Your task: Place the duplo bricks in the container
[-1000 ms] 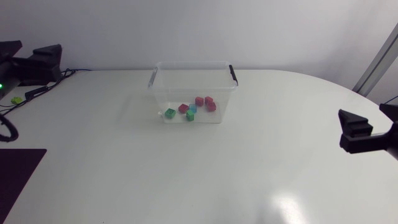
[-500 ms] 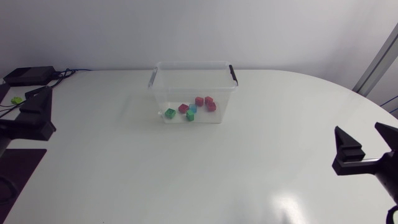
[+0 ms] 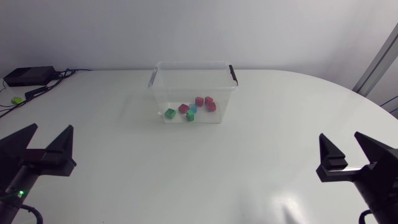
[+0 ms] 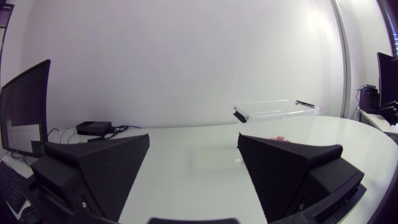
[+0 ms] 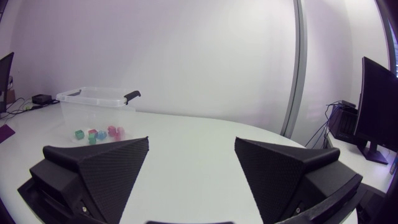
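Nearest: left fingers (image 3: pixel 62 148) at the near left edge of the counter (image 3: pixel 186 180), spread wide and released, nothing between them. The left wrist view shows the same, with only bare counter ahead of them. Right fingers (image 3: pixel 328 160) at the near right edge are also spread and released, holding nothing, and the right wrist view confirms it.

Mid-counter, well apart from both arms: the clear container (image 3: pixel 219 79), lid off, upright. The bricks (image 3: pixel 198 107) lie loose on its floor, a cluster of pink, green and blue. No brick shows on the open counter around it.

Far left by the counter's edge: a small lime-green thing (image 3: pixel 17 99) beside a black box (image 3: pixel 28 76). It is too small to tell whether it is a brick.

Step, as a judgement: placing looks finished, and both arms are still lowering. A next move is needed only if the lime-green thing counts as a brick. The left arm would then have to reach far left, grasp it, and carry it over the container rim.

Versus a second ago: the left arm was up at the far left near the black box and has since dropped to the near edge. The right arm has also slid nearer and lower along the right side. Container and bricks have not moved.
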### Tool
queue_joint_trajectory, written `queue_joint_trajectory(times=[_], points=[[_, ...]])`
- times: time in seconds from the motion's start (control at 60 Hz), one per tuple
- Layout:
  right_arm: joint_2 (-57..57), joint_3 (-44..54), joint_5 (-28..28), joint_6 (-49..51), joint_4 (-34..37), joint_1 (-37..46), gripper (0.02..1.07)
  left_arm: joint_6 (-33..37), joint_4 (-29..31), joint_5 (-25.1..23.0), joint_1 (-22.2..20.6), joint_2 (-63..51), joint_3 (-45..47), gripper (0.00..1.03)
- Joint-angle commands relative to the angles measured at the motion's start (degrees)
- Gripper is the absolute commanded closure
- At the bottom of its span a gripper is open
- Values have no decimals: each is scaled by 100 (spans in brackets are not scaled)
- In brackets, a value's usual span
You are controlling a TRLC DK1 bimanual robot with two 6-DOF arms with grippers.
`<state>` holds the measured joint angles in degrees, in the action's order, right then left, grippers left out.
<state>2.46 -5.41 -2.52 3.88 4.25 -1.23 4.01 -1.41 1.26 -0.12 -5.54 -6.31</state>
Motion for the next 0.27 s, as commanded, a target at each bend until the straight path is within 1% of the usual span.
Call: queue_joint_trajectory(times=[0.0,0.1,0.25], points=[[-126,303,118,-253,-219,78,7,-269,59,-81,9,265,338,4],[-245,540,252,-387,-424,123,7,-401,141,-126,12,553,629,4],[-246,541,252,-388,-425,123,7,-401,141,-126,12,554,631,4]])
